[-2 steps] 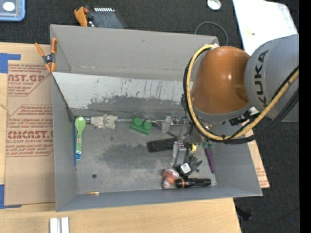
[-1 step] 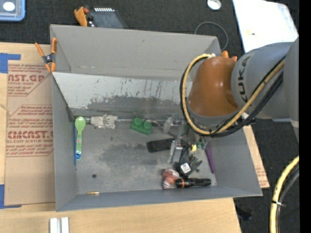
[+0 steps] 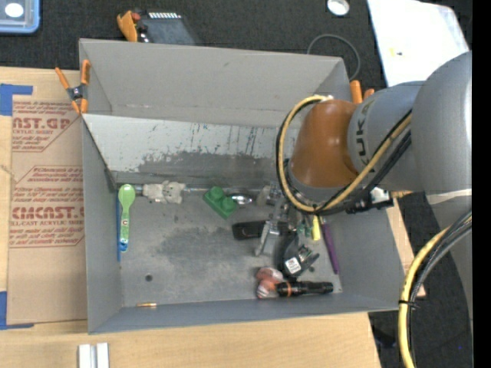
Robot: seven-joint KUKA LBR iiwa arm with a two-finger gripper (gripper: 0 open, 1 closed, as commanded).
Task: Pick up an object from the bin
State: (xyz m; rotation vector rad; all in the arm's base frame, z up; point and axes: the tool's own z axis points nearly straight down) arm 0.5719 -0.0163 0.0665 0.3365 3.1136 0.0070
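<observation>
black block lies just beside the gripper, right in the bin.

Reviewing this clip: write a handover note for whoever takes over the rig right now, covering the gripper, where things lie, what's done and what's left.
Gripper: low in the bin's right half, next to a small black block; no hold can be made out.
Nearby heap: black marker, pink rounded thing, black-and-white piece. Purple pen lies near the right wall.
Further left: green block, pale clear piece, green spoon.
Done: arm is down in the bin.
Left: grasp one thing and lift it out.
</observation>
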